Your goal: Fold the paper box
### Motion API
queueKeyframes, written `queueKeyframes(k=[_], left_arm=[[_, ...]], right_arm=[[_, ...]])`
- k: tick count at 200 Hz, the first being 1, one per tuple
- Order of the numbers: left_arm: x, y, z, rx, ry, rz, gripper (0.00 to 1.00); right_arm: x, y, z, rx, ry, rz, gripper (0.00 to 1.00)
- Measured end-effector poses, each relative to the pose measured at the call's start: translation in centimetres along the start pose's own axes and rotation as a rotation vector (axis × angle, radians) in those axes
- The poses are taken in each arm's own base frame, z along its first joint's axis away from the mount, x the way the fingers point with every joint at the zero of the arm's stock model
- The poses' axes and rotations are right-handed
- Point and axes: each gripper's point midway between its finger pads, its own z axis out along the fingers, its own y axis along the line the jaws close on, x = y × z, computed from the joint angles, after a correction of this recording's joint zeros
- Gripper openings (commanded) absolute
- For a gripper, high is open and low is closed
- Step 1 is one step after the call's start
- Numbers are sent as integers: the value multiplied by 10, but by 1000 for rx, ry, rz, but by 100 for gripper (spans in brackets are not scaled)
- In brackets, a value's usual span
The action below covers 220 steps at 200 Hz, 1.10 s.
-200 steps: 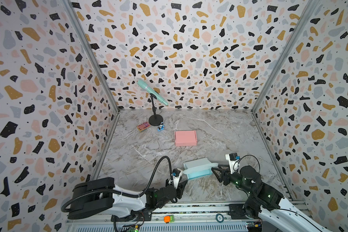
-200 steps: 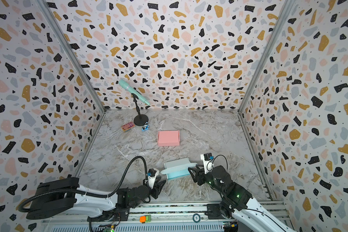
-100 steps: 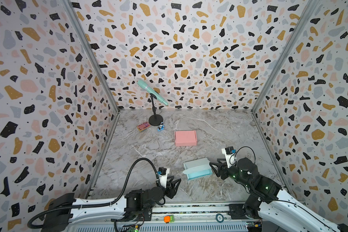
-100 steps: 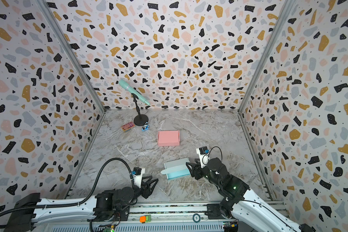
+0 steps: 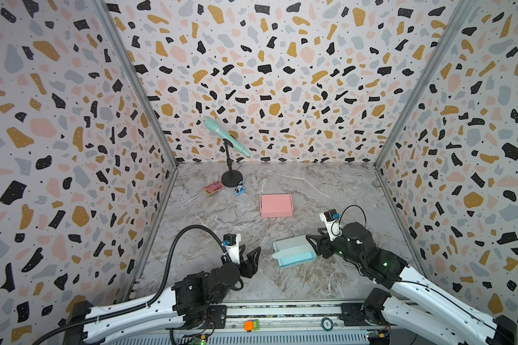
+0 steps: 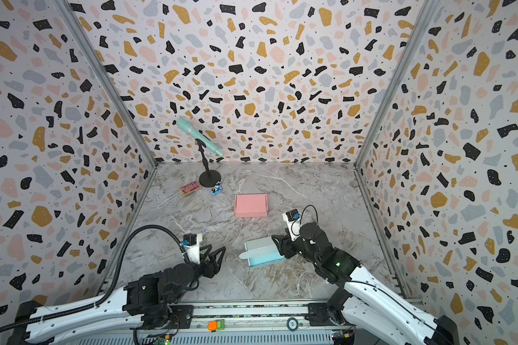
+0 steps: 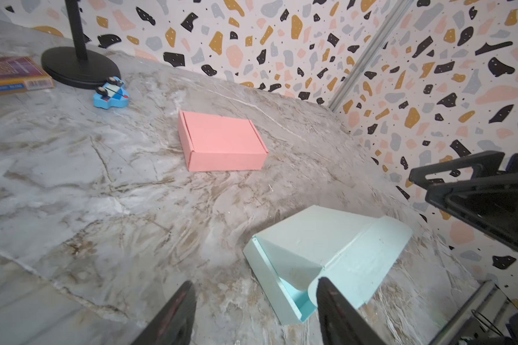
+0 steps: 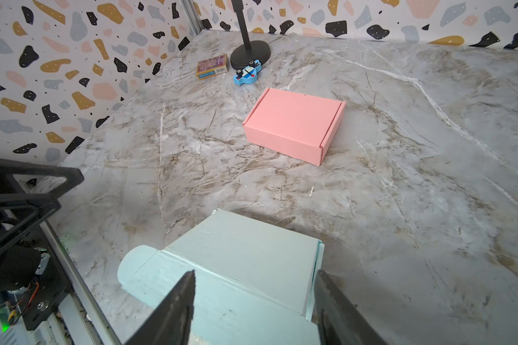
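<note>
The light blue paper box [image 5: 293, 251] [image 6: 262, 252] lies near the table's front, its lid lowered but not tucked and a rounded flap sticking out to the left. My right gripper [image 5: 314, 246] [image 6: 281, 247] [image 8: 254, 277] stands open at the box's right end. One finger is over the lid [image 8: 243, 248], the other just outside the side wall. My left gripper [image 5: 250, 252] [image 6: 216, 251] [image 7: 254, 286] is open and empty, a short way left of the box [image 7: 326, 239] and clear of it.
A closed pink box [image 5: 276, 205] [image 6: 251, 205] [image 7: 222, 140] [image 8: 293, 122] sits behind the blue one. At the back left stand a microphone stand [image 5: 231, 179], a card pack [image 5: 213, 188] and a small blue toy car [image 5: 239, 189]. Patterned walls enclose three sides.
My left gripper has let go of the box's left end, drawn back to the left and opened wider. My right gripper has moved in closer over the box's right end.
</note>
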Motion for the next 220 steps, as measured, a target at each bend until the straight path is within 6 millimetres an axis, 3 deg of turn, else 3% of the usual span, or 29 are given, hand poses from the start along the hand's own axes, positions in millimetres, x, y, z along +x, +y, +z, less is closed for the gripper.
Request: queueKeyframes(k=[35, 64, 126, 220], left_arm=[[-7, 0, 19, -38, 39, 40, 68], [0, -7, 34, -37, 94, 79, 68], [6, -23, 56, 6, 144, 106, 69], [36, -34, 79, 45, 235, 130, 68]], right_arm=[[-3, -7, 9, 2, 23, -1, 64], [-1, -8, 18, -2, 53, -8, 64], [15, -14, 37, 15, 138, -26, 62], [18, -18, 41, 35, 153, -33, 62]])
